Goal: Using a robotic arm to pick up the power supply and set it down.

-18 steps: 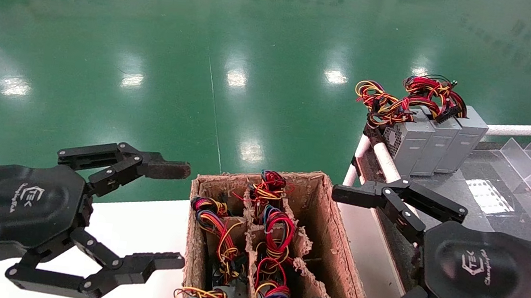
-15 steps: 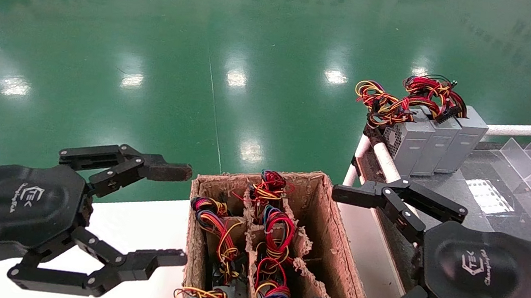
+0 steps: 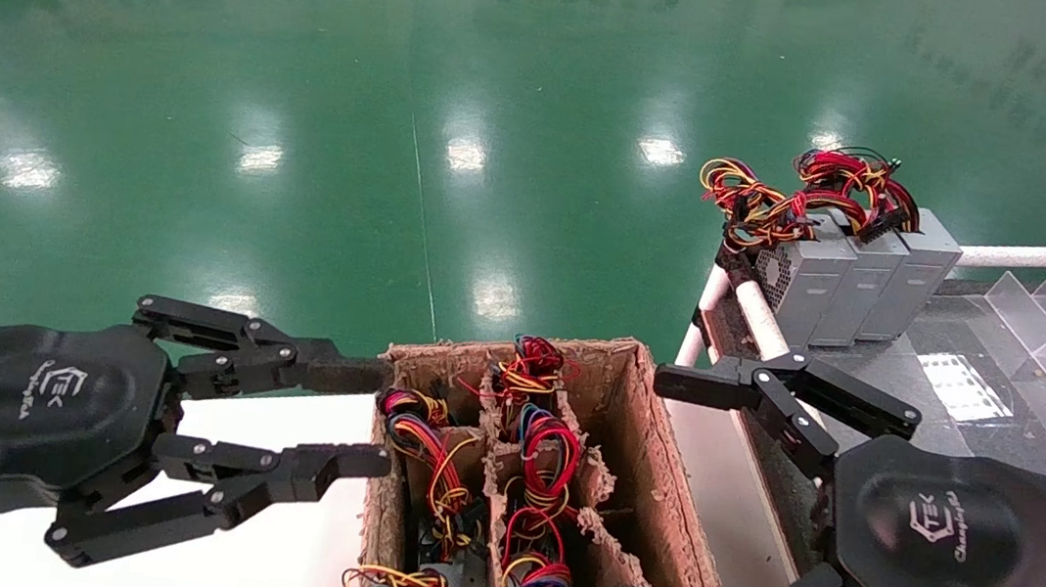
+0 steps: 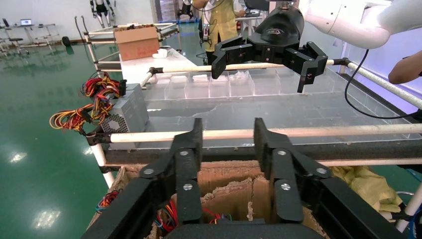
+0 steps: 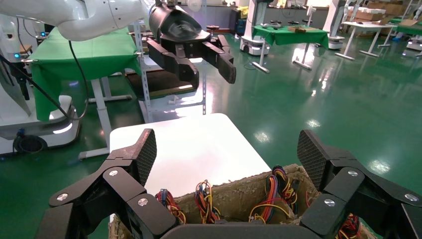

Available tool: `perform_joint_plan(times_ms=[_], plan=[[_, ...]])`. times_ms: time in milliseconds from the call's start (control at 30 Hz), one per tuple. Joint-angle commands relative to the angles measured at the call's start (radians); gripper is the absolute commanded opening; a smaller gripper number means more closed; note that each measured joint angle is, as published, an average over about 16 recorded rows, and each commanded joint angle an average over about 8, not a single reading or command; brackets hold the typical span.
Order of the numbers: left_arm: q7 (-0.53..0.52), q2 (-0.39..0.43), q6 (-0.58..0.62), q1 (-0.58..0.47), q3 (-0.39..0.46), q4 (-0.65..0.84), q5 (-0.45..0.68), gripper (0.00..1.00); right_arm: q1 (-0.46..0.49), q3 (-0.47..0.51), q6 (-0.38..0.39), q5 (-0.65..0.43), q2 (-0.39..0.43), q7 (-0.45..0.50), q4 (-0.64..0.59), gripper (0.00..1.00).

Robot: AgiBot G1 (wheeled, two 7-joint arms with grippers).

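While its fingers stand narrowed but apart, gripping nothing, the left gripper (image 3: 376,420) hovers at the cardboard box (image 3: 636,464) rim. Head view shows wired power supplies (image 3: 449,512) inside; its wrist view (image 4: 226,144) hides them. Right gripper (image 3: 658,491) hangs wide open beside the box.

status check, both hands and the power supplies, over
Left hand narrowed, empty, at carton's left wall. Right hand open beside carton. Power supplies untouched in compartments; wire bundles crowd the openings.
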Motion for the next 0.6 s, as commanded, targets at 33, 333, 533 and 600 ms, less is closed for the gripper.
perform_joint_plan(times_ms=[33, 333, 533, 600], plan=[[0.0, 0.0, 0.0, 0.0, 0.0, 0.0, 0.0, 0.0, 0.0, 0.0, 0.0, 0.0, 0.0, 0.0, 0.0, 1.0], [0.0, 0.0, 0.0, 0.0, 0.0, 0.0, 0.0, 0.0, 0.0, 0.0, 0.0, 0.0, 0.0, 0.0, 0.0, 1.0], [0.0, 0.0, 0.0, 0.0, 0.0, 0.0, 0.0, 0.06, 0.0, 0.0, 0.0, 0.0, 0.0, 0.0, 0.0, 1.0], [0.0, 0.0, 0.0, 0.0, 0.0, 0.0, 0.0, 0.31, 0.0, 0.0, 0.0, 0.0, 0.0, 0.0, 0.0, 1.0]])
